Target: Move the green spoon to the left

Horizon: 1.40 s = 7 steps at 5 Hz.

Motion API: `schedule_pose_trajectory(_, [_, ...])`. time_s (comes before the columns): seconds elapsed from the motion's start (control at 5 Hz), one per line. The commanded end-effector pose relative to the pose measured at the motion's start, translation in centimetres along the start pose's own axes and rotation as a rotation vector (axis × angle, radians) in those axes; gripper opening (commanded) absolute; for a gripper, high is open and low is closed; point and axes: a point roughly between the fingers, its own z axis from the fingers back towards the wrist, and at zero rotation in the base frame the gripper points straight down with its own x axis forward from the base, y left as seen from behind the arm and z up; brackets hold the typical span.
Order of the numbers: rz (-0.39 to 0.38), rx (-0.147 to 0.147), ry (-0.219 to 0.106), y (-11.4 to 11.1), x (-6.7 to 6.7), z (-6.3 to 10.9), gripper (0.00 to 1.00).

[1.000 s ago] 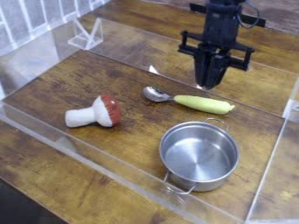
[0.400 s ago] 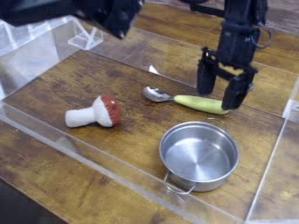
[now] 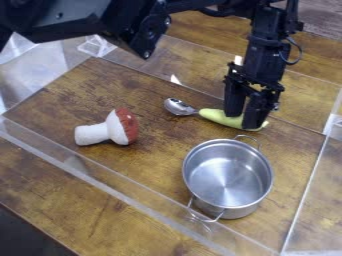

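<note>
The green spoon (image 3: 211, 113) lies on the wooden table right of centre. Its silver bowl points left and its yellow-green handle runs right. My gripper (image 3: 249, 118) has come straight down on the handle's right half. One dark finger stands on each side of the handle, drawn in against it, and they hide its middle. The spoon still rests on the wood.
A red-capped white toy mushroom (image 3: 107, 128) lies to the left. A round steel pot (image 3: 227, 177) stands just in front of the spoon. Clear plastic walls (image 3: 80, 172) fence the table. A dark blurred bulk (image 3: 94, 20) fills the upper left of the view.
The gripper came down from above the spoon, spread wide over the handle, then drew its fingers in around it. The spoon has not shifted.
</note>
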Motion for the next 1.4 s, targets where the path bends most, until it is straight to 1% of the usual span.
schedule_pose_trajectory(0.0, [-0.014,0.017,-0.032,0.8,-0.8,0.8,0.0])
schedule_pose_trajectory(0.2, [-0.034,0.009,-0.039,0.5,-0.8,0.1,0.0])
schedule_pose_trajectory(0.4, [-0.057,0.01,-0.05,0.1,-0.9,-0.3,0.0])
schedule_pose_trajectory(0.6, [-0.055,0.005,-0.064,-0.1,-1.0,-0.3,0.0])
schedule_pose_trajectory(1.2, [-0.114,0.101,-0.002,0.3,-4.5,4.3,0.0])
